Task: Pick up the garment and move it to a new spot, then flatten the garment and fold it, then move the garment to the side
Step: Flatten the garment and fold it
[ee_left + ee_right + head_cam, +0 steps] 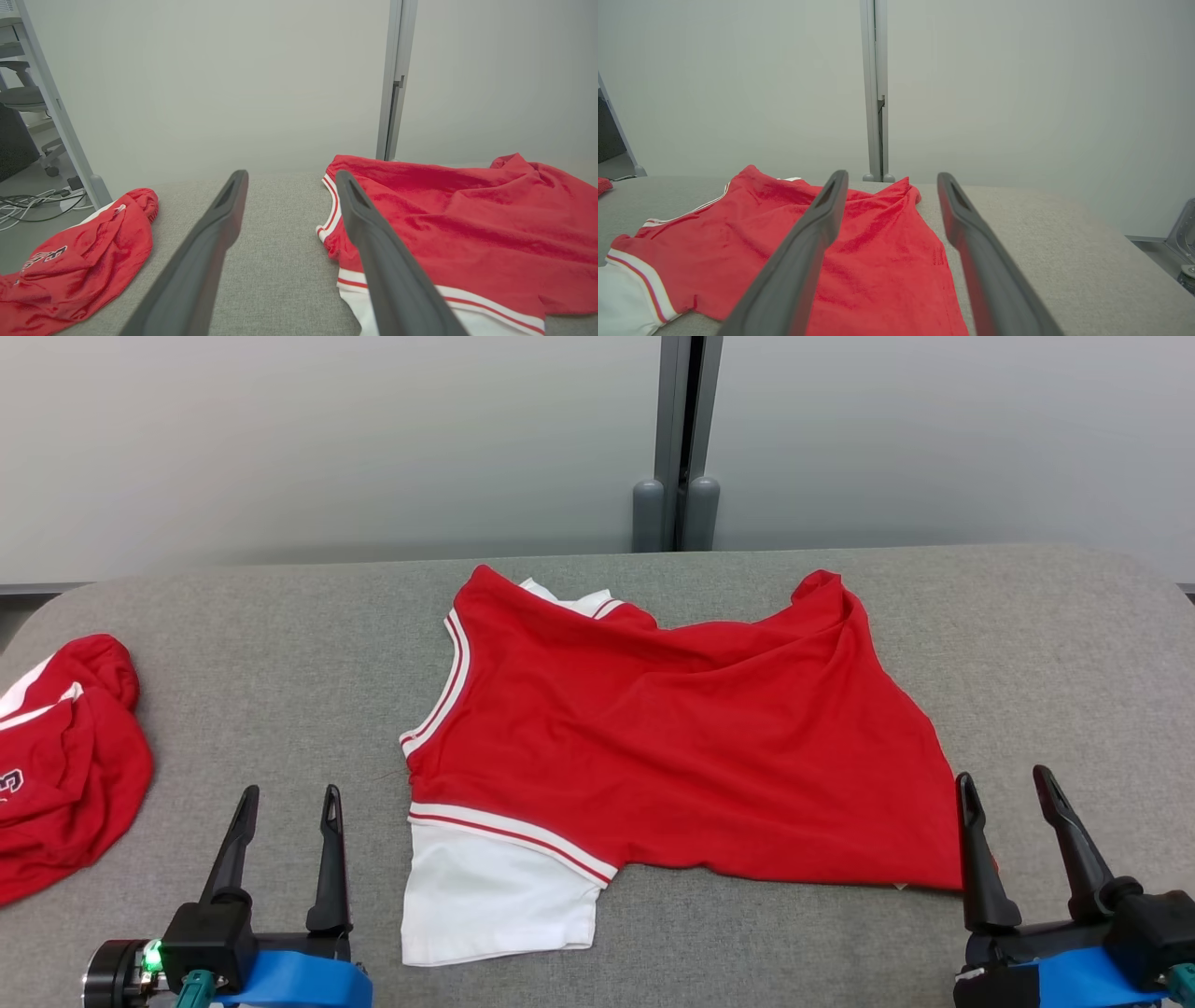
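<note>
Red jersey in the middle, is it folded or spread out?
Spread out, not folded: the red jersey lies open on the grey table, creased along its far edge, one white sleeve sticking out.

My bot's in an office-type lab, prob. a test bay: plain pale-grey partition panels w/ a grey metal joining post behind the grey fabric-covered worktable, plus a grey swivel office chair & loose cables on the floor.
</note>
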Available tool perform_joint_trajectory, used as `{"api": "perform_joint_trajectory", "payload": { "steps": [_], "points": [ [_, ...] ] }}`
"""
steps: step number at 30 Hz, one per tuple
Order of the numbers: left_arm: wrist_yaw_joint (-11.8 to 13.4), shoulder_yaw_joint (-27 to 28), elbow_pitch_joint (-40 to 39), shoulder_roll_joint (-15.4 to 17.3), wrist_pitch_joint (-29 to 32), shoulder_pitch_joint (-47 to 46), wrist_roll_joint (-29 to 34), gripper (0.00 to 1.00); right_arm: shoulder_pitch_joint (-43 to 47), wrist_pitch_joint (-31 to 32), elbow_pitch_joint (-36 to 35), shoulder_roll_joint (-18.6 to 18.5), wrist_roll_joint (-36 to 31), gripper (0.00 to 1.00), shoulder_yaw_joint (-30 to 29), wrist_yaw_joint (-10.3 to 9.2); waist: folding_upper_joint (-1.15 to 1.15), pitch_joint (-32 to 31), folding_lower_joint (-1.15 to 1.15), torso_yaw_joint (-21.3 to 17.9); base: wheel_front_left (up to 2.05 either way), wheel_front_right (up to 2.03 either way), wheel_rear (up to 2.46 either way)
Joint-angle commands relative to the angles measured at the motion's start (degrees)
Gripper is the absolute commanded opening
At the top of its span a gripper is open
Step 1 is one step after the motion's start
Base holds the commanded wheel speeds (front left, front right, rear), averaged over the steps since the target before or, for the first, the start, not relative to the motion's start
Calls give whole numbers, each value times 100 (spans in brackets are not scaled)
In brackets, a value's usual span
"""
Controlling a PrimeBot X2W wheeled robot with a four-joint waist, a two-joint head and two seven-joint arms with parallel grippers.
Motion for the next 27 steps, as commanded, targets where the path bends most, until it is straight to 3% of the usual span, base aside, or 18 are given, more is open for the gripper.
{"api": "perform_joint_trajectory", "payload": {
  "steps": [1,12,27],
  "points": [
    [25,38,-32,22,-15,63,38,100,109,-18,5,33,8,100,-9,1,-1,13,0,-1,0,0,0],
    [17,16,66,29,-15,21,0,100,22,-18,303,50,18,100,34,1,-1,55,0,-78,0,0,0],
    [-123,-428,1208,-19,-16,-170,-200,100,-619,-18,2096,-90,-32,100,-477,1,-1,371,0,-183,0,0,0]
  ]
}}
